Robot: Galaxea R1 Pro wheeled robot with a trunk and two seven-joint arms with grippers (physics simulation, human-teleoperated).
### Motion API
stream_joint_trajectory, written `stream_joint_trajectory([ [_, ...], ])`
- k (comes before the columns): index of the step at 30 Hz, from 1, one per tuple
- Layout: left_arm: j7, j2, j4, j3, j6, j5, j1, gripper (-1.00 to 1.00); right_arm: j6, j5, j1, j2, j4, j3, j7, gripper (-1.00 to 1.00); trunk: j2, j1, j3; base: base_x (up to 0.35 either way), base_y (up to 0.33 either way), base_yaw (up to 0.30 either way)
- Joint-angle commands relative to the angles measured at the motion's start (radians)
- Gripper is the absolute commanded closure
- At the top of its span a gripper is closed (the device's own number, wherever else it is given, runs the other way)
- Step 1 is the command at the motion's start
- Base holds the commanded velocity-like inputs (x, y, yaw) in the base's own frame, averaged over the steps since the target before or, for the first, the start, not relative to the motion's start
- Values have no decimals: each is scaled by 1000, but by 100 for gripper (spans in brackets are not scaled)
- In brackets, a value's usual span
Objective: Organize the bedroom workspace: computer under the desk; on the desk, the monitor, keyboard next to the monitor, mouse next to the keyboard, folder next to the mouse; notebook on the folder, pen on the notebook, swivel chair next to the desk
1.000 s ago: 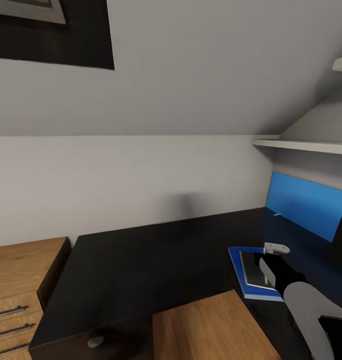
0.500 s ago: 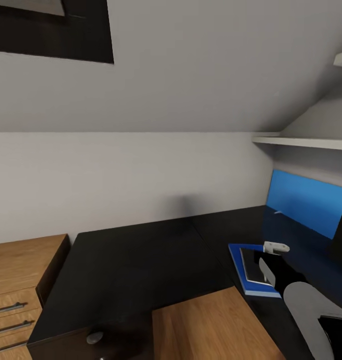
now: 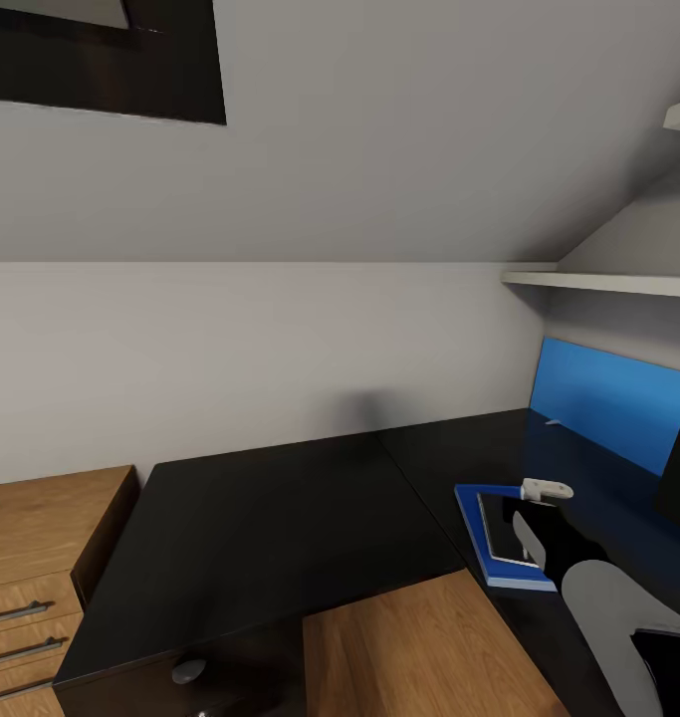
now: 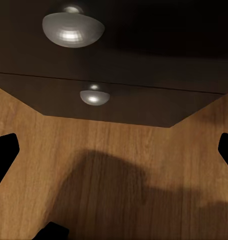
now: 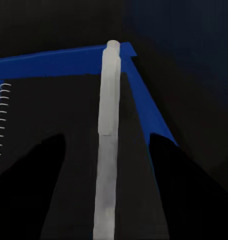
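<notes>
Found the folder lying flat on the black bench, on its right-hand wing, close to the front edge and just past the inner corner of the L. Saw the notebook stacked on top of it, smaller and dark, with blue border left showing around it; made out its spiral binding along one side in the right wrist view. Noted the pen lengthwise over the notebook, its far end reaching the folder's blue border. Could not tell whether it rested fully on the cover.

Found the right claw released, one dark finger on each side of the pen with a clear gap both ways, touching neither side. Saw the right arm coming in over the bench's right-hand edge.

Found the left claw released too, fingertips spread wide, held low over the light wood floor in front of the bench's black drawer unit, facing two of its round silver knobs. Noted a soft shadow on the floor beneath it.

Saw a light-wood drawer chest just beside the bench's left end, a blue wall panel behind its right wing, a white shelf above that, and a dark-framed skylight in the sloped ceiling.
</notes>
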Motion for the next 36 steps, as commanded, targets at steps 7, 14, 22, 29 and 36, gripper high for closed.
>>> stream_joint_trajectory([
  [7, 3, 1, -2, -7, -7, 9, -2, -100, 4, -8, 0, 0, -3, -1, -4, -100, -1, 0, -1, 0, 0, 0],
  [14, 2, 2, 0, -6, -6, 9, -2, -100, 4, -8, 0, -1, -11, -3, -5, -100, -1, 0, -1, 0, 0, 0],
  [22, 1, 4, 6, -6, -7, 12, -2, -100, 142, -28, 19, 0, -332, -8, -4, -100, -1, 0, -1, 0, 0, 0],
  [29, 1, 3, 6, -6, -7, 11, -2, -100, 345, -131, 251, 15, -818, -5, -6, -100, -1, 0, -1, 0, 0, 0],
  [36, 1, 3, 6, -6, -7, 10, -2, -100, 401, -161, 324, 52, -953, -4, -9, -100, -1, 0, -1, 0, 0, 0],
])
